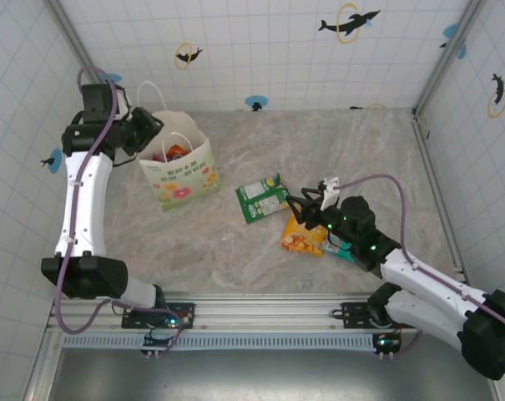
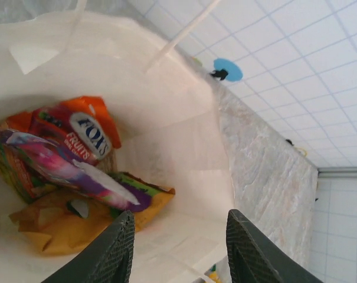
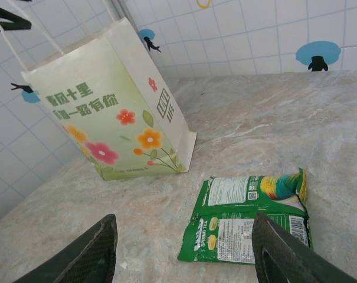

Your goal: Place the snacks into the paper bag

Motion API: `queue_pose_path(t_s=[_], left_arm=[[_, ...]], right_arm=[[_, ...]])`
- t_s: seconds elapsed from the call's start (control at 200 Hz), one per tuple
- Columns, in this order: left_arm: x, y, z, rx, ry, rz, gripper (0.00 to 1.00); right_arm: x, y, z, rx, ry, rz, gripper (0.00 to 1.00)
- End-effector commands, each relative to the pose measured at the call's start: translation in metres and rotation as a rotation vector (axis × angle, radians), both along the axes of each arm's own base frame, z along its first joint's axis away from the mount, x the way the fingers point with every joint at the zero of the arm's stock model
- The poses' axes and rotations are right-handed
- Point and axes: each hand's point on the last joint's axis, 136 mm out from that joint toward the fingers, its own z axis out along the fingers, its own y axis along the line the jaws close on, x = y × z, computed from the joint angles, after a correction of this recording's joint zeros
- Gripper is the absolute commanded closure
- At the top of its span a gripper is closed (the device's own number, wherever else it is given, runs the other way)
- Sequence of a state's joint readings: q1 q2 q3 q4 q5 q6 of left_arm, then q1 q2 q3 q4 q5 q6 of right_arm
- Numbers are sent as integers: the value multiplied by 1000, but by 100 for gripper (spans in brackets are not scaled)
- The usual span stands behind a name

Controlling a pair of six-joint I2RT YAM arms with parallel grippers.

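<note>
The left gripper [image 2: 179, 227] hangs over the mouth of the paper bag [image 1: 181, 171] at the far left, jaws spread and empty, placed so a released packet would drop among the snacks [image 2: 66, 153] lying inside. The right gripper [image 3: 184, 236], jaws wide and empty, faces the green packet [image 3: 255, 218] right of the bag, a yellow-orange packet [image 1: 304, 236] just nearer, likely lining up a pick

The front of the paper bag [image 3: 125, 141] is carrying green Chinese lettering, including "十里" and "一路有你". A red packet [image 2: 78, 132] is showing "FOX'S FRUITS". A green packet [image 3: 249, 218] is showing white label panels with small print and a barcode.
</note>
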State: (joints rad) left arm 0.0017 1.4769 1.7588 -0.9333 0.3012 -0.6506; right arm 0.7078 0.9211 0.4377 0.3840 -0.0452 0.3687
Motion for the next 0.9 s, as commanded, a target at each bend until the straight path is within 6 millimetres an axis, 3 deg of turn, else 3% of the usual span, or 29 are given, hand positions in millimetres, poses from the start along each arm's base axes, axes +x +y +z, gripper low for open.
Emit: queue_pose_path(t_s=[0.0,0.225,0.365,0.655,0.891], left_arm=[[0,7,32,31,-99,9,55],[-1,-12,63,-41,-227,-83,55],[-2,-31,72,-126,-284,-172,55],[-16,-63,65,-235,-354,-333,55],[-24,-98,43,-215,-312,-457,55]], right_arm=[[3,2,8,13,-25,-7,38],[4,3,6,6,-8,-9,38],[6,4,3,-12,20,-12,38],[12,3,-19,-107,137,-40,38],[21,3,-46,-214,305,-26,38]])
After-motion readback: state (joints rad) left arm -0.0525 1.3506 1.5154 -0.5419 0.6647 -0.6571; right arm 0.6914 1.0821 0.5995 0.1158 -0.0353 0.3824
